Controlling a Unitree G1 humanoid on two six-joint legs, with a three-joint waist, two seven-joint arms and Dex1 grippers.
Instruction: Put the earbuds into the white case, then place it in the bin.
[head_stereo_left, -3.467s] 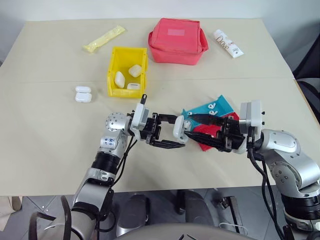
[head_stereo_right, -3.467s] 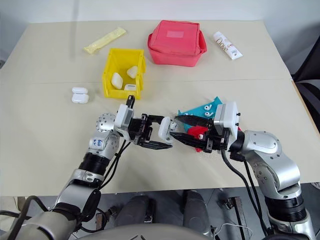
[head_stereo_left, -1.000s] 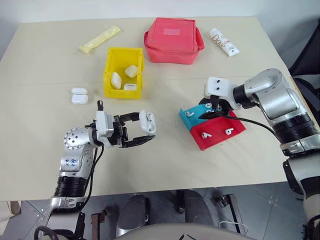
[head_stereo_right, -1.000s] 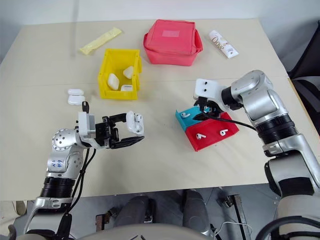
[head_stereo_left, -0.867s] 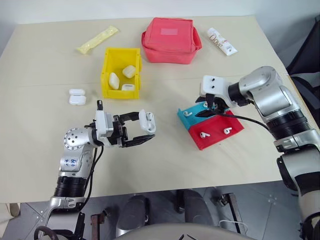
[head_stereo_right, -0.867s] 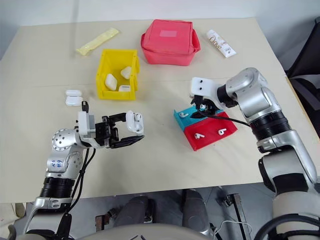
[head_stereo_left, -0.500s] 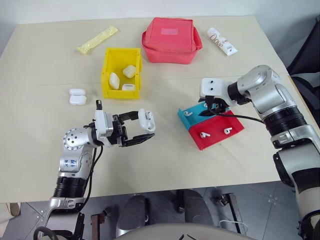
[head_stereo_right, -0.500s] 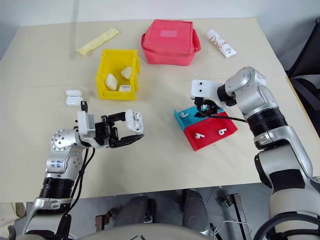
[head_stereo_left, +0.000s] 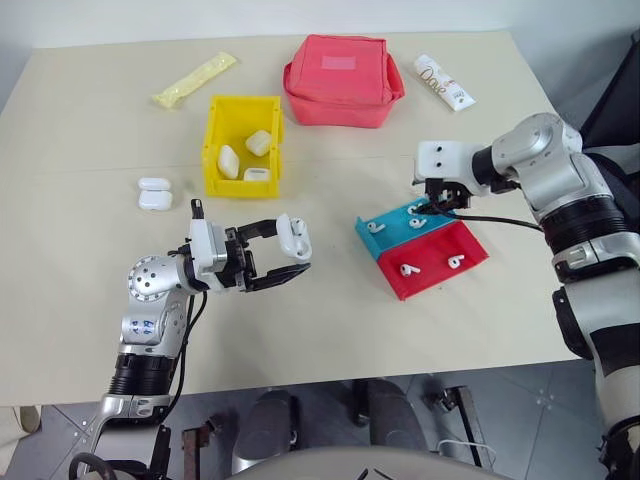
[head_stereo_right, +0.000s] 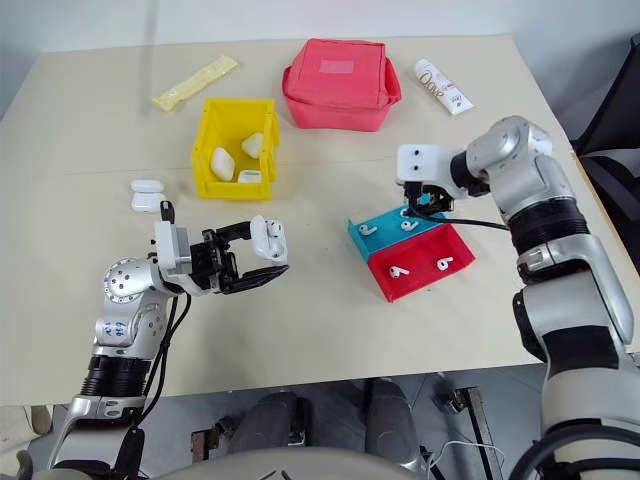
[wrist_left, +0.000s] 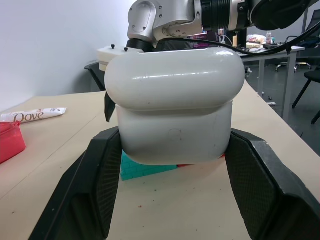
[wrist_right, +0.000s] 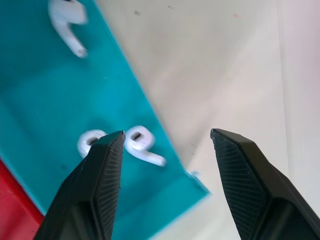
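Note:
My left gripper (head_stereo_left: 288, 256) is shut on the white case (head_stereo_left: 294, 238), held above the table in front of the bin; the left wrist view has the case (wrist_left: 175, 100) between both fingers. The yellow bin (head_stereo_left: 246, 99) stands at the back left with three white cases inside. My right gripper (head_stereo_left: 436, 200) hangs open over the far right corner of the blue tray (head_stereo_left: 392, 238). Earbuds (head_stereo_left: 418, 222) lie on that tray, a pair of them (wrist_right: 137, 142) just under the open fingers. Two more earbuds (head_stereo_left: 407, 268) rest on the red tray (head_stereo_left: 430, 285).
A red fabric pouch (head_stereo_left: 343, 80) sits behind the trays, a white Dove tube (head_stereo_left: 445, 82) at the back right and a yellow sachet (head_stereo_left: 195, 79) at the back left. One open white case lies on the table left of the bin.
My right gripper has moved away from me and to the right, from above the blue tray's middle to its far right corner. My left gripper keeps still with the case.

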